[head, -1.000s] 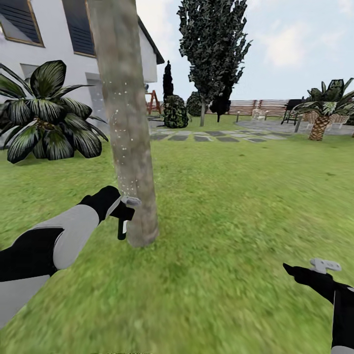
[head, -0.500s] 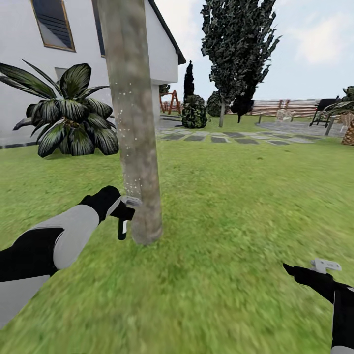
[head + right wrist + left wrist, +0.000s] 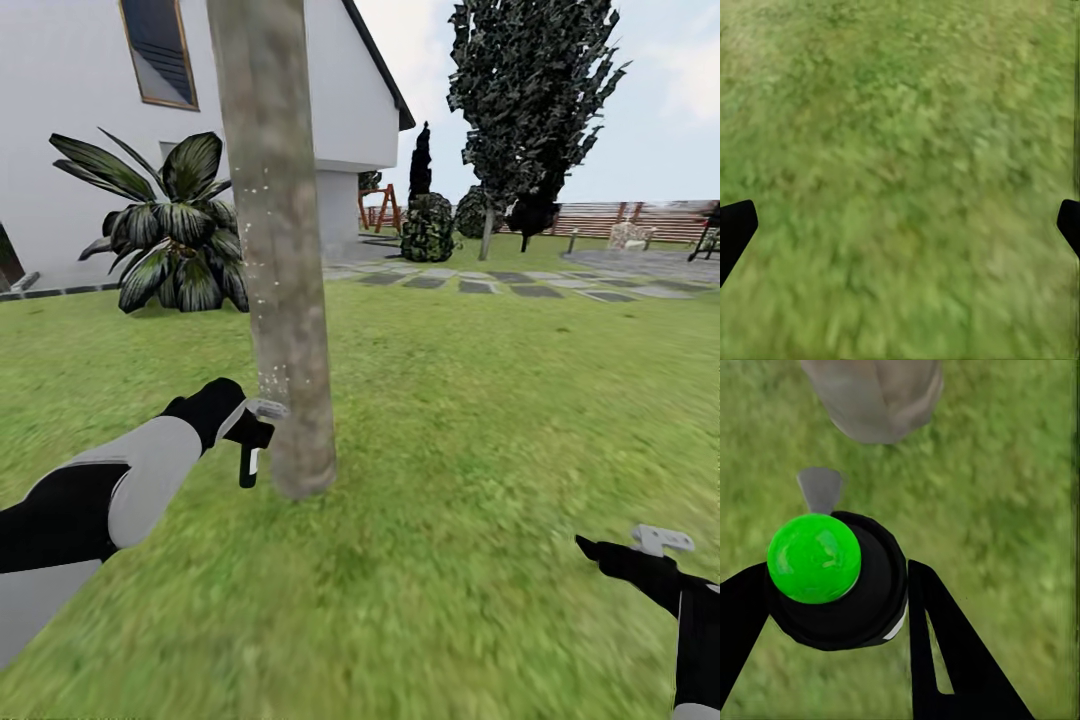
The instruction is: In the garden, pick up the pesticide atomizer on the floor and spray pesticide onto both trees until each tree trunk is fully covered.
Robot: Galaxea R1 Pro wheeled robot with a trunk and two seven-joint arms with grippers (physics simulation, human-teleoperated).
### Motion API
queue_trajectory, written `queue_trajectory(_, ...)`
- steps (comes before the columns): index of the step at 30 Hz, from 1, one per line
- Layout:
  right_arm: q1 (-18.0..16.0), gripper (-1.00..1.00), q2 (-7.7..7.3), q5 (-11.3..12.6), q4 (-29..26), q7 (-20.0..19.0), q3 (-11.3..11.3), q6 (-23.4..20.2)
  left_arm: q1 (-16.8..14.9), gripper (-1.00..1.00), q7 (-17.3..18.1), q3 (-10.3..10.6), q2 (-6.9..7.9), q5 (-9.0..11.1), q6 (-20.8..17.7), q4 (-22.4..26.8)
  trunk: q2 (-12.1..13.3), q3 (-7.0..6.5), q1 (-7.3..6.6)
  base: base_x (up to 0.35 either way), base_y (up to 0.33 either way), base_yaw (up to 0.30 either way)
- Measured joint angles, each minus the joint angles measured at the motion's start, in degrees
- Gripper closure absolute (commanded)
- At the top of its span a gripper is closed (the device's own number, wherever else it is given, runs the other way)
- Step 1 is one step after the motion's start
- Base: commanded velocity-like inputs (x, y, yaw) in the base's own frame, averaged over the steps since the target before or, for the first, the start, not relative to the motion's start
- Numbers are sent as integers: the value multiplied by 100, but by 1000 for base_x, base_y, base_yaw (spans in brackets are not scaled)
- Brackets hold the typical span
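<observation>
One tree's thick grey-brown trunk (image 3: 285,300) rises from the grass floor (image 3: 450,420) just left of centre in the head view, with white specks scattered on its bark. Close to its base on the left is my left gripper (image 3: 250,425), shut on the pesticide atomizer (image 3: 248,462), a slim black sprayer hanging below the fingers. The left wrist view shows the atomizer (image 3: 862,607) as a black round body with a green cap between the two black fingers (image 3: 945,645), its grey nozzle towards the trunk base (image 3: 874,397). My right gripper (image 3: 640,555) hovers low over grass at the lower right, open and empty (image 3: 900,225).
A white house wall (image 3: 80,180) and a broad-leafed plant (image 3: 180,235) stand behind the trunk to the left. Grey stepping stones (image 3: 500,285), a round bush (image 3: 428,228), a dark-leaved tree (image 3: 530,110) and a slatted fence (image 3: 620,220) lie far ahead. Lawn spreads to the right.
The whole head view has shifted, so house, plant and far trees slide right in the picture. Both arms keep their pose, and the left gripper stays shut on the atomizer beside the trunk.
</observation>
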State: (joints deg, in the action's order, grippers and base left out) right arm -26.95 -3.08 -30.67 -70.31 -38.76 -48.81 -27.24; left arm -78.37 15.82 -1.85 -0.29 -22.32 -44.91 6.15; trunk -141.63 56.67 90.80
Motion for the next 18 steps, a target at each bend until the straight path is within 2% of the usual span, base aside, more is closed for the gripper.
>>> queue_trajectory(8, 4, -100, 0, 2, 0, 0, 1, 1, 5, 100, 0, -1, 0, 2, 0, 0, 0, 0, 0, 0, -321, 24)
queue_trajectory(18, 3, -100, 0, 0, 0, 0, 2, -1, 2, 100, 0, -2, -1, 2, 0, 0, 0, 0, 0, 0, -322, 241)
